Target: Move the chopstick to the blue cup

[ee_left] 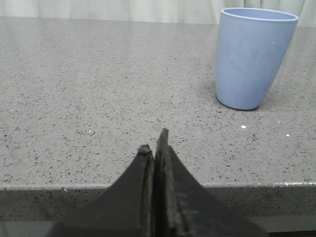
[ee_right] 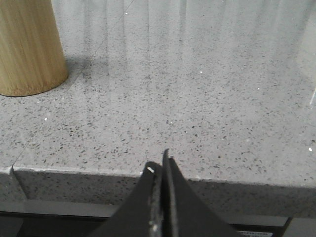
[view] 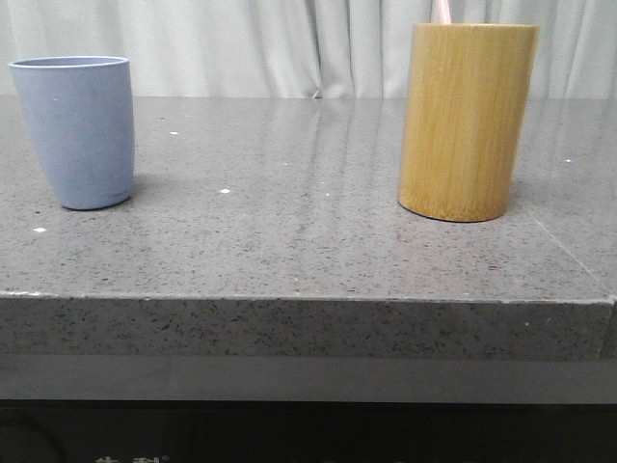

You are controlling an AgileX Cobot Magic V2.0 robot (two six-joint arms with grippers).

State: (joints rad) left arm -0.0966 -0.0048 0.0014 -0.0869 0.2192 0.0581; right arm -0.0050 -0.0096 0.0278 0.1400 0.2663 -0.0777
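The blue cup [view: 77, 130] stands upright on the left of the grey stone table; it also shows in the left wrist view as the blue cup [ee_left: 254, 57]. A pale pink chopstick [view: 442, 12] pokes out of the top of the tan bamboo holder [view: 466, 121] on the right. My left gripper [ee_left: 154, 143] is shut with nothing in it, hovering at the table's front edge, short of the cup. My right gripper [ee_right: 160, 165] is shut and empty too, at the front edge, apart from the bamboo holder [ee_right: 29, 47].
The grey speckled table [view: 308, 241] has a thick front edge [view: 308, 328]. A pale curtain [view: 289, 48] hangs behind it. Open tabletop lies between the cup and the holder.
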